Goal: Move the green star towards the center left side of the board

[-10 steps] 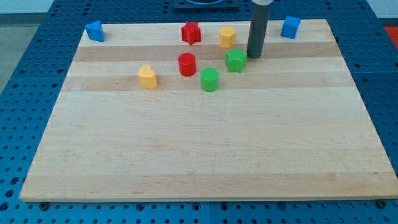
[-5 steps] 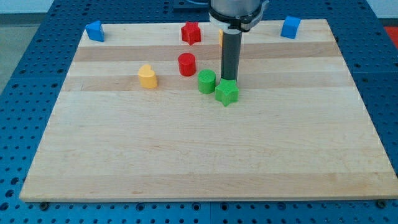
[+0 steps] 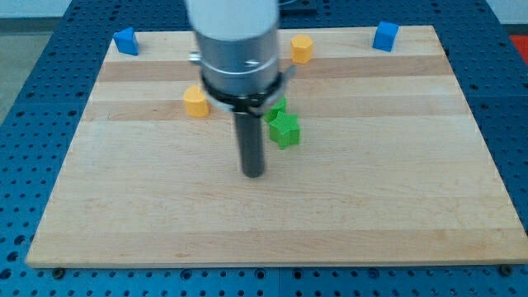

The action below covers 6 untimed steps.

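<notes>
The green star (image 3: 285, 132) lies near the board's middle, a little above centre. My tip (image 3: 252, 173) rests on the board below and to the left of the star, a short gap away and not touching it. A second green block (image 3: 278, 110) sits just above the star, partly hidden behind the arm, so its shape cannot be made out. The arm's body (image 3: 237, 49) covers the upper middle of the board and hides the red blocks.
A yellow block (image 3: 195, 101) sits left of the arm. Another yellow block (image 3: 301, 48) is at the top middle. Blue blocks sit at the top left corner (image 3: 124, 40) and the top right (image 3: 384, 35). The wooden board (image 3: 396, 190) lies on a blue pegboard.
The arm swept from the top right down and to the left. The green star was pushed down and left to just below the other green block. The tip now stands below left of the star.
</notes>
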{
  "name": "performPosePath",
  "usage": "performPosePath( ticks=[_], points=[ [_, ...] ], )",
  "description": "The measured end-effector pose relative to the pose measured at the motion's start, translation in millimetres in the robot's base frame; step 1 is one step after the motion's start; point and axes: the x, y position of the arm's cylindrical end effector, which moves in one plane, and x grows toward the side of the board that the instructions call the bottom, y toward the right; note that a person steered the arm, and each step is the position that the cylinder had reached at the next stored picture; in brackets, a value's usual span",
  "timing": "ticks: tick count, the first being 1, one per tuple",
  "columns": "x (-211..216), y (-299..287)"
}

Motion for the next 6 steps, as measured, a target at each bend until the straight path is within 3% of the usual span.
performPosePath(
  ticks=[1,2,3,5,6],
  points=[
    [-9,82],
    [-34,111],
    [-60,51],
    [-60,-106],
    [-60,-78]
  ],
)
